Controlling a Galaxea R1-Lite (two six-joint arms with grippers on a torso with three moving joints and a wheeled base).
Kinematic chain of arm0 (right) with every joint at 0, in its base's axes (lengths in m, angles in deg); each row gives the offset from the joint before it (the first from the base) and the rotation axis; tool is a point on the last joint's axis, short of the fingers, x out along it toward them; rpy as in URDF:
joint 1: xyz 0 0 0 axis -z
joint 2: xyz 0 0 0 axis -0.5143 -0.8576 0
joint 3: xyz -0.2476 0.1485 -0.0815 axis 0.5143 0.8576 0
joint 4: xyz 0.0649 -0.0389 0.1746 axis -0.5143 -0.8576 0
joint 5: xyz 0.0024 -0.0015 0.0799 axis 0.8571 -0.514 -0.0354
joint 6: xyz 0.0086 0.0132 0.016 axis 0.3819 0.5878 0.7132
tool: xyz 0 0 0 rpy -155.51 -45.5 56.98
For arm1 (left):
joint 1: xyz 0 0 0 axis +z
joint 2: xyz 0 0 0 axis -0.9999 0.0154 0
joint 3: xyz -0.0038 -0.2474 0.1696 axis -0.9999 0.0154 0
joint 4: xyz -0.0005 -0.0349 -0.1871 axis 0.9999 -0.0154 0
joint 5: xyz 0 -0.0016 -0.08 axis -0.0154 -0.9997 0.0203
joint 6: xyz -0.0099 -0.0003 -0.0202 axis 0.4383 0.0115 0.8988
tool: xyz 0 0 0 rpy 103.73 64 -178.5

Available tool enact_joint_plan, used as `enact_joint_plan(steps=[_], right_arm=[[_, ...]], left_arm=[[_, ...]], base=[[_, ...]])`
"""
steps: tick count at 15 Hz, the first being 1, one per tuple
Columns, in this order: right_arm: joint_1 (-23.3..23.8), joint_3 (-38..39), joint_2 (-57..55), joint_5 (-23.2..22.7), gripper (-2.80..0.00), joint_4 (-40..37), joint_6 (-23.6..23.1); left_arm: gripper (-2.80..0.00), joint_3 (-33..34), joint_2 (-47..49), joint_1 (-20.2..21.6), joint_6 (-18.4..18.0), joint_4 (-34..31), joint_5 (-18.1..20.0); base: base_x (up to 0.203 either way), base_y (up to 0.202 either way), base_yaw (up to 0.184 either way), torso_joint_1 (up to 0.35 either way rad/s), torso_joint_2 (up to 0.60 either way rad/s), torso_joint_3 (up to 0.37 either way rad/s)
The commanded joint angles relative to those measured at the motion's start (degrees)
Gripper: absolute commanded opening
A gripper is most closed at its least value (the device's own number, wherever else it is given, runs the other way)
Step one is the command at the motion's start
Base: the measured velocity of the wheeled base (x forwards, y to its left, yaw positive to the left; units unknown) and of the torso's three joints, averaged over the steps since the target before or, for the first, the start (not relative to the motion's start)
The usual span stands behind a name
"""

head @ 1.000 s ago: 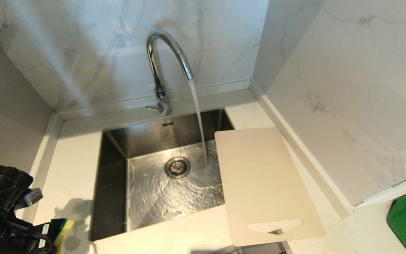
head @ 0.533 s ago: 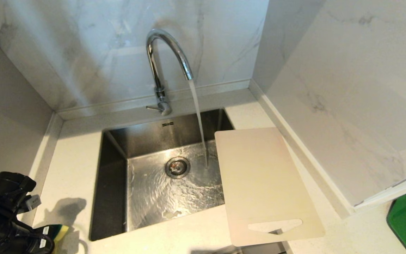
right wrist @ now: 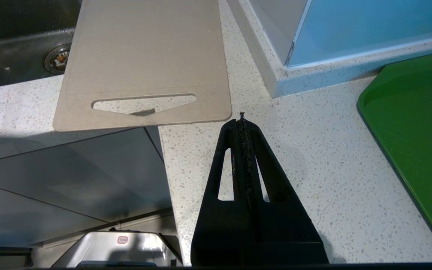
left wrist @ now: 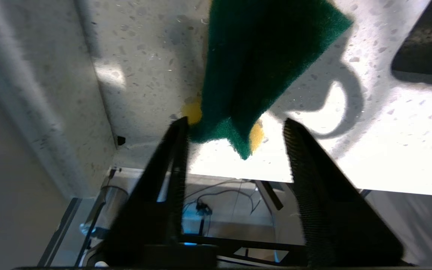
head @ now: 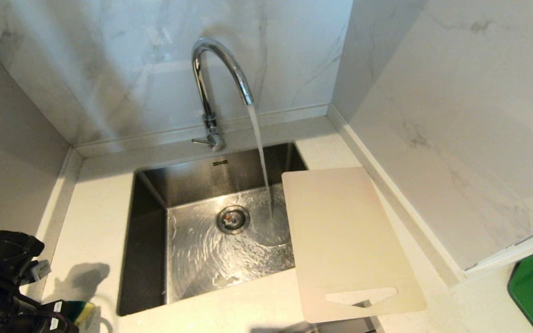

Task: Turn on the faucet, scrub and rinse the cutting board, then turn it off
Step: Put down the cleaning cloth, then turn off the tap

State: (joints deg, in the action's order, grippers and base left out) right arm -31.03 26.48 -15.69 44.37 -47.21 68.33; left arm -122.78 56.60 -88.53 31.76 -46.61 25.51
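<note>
since a second ago the left gripper (left wrist: 234,125) has sunk lower in the near left corner of the head view, and the sponge (head: 79,311) it carried then sits lower on the countertop (head: 86,222) too, with less of it showing past the arm. its jaws now stand apart: in the left wrist view the two dark fingers (left wrist: 174,150) flank the near end of the sponge with light showing on the far finger's side, while the other finger seems to touch a yellow corner, so nothing is clamped. the sponge's green scouring face is up and its yellow foam peeks out underneath.

the pale speckled countertop wraps the steel sink (head: 151,185), which lies ahead of that gripper and to its right. the cutting board (head: 345,240) is well apart from the left gripper, on the far side of the sink; it rests flat, overlapping the sink's right rim, its handle slot toward the counter's front edge, which it overhangs. the faucet (head: 213,78) stands behind the basin, water (head: 259,148) running from its spout into the sink just beside the board's edge.

the right gripper (right wrist: 242,122) hangs parked with its fingers pressed together, just off the board's near corner, a green tray (right wrist: 418,123) to its other side.
</note>
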Motion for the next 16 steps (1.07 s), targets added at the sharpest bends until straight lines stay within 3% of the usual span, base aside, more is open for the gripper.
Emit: enact_joint_plan(steps=[1, 4, 5, 6, 8, 10, 12, 16], right_arm=[[0.0, 0.0, -0.1, -0.1, -2.80, 0.0, 0.0], [0.0, 0.0, -0.1, -0.1, -2.80, 0.0, 0.0], [0.0, 0.0, -0.1, -0.1, -2.80, 0.0, 0.0], [0.0, 0.0, -0.1, -0.1, -2.80, 0.0, 0.0], [0.0, 0.0, -0.1, -0.1, -2.80, 0.0, 0.0], [0.0, 0.0, -0.1, -0.1, -2.80, 0.0, 0.0], [0.0, 0.1, -0.1, -0.1, -2.80, 0.0, 0.0], [0.0, 0.1, -0.1, -0.1, -2.80, 0.0, 0.0]], left_arm=[[0.00, 0.2, -5.5, 0.4, 0.1, -0.2, 0.3], [0.00, -1.7, -14.2, -0.5, 0.1, -0.7, 2.9], [-2.80, -3.9, -16.8, -2.6, 0.4, -1.6, 3.7], [-2.80, -6.8, -18.1, -5.8, 1.4, -2.6, 4.3], [-2.80, -12.6, -18.7, -12.9, 7.0, -3.5, 4.8], [-2.80, -16.7, -16.6, -17.3, 10.6, -3.5, 7.6], [-2.80, -19.8, -13.1, -19.7, 11.9, -2.5, 9.7], [-2.80, -28.1, -4.3, -24.3, 12.5, -0.2, 9.8]], base=[[0.000, 0.000, 0.000, 0.000, 0.00, 0.000], [0.000, 0.000, 0.000, 0.000, 0.00, 0.000], [0.000, 0.000, 0.000, 0.000, 0.00, 0.000], [0.000, 0.000, 0.000, 0.000, 0.00, 0.000], [0.000, 0.000, 0.000, 0.000, 0.00, 0.000], [0.000, 0.000, 0.000, 0.000, 0.00, 0.000], [0.000, 0.000, 0.000, 0.000, 0.00, 0.000], [0.000, 0.000, 0.000, 0.000, 0.00, 0.000]])
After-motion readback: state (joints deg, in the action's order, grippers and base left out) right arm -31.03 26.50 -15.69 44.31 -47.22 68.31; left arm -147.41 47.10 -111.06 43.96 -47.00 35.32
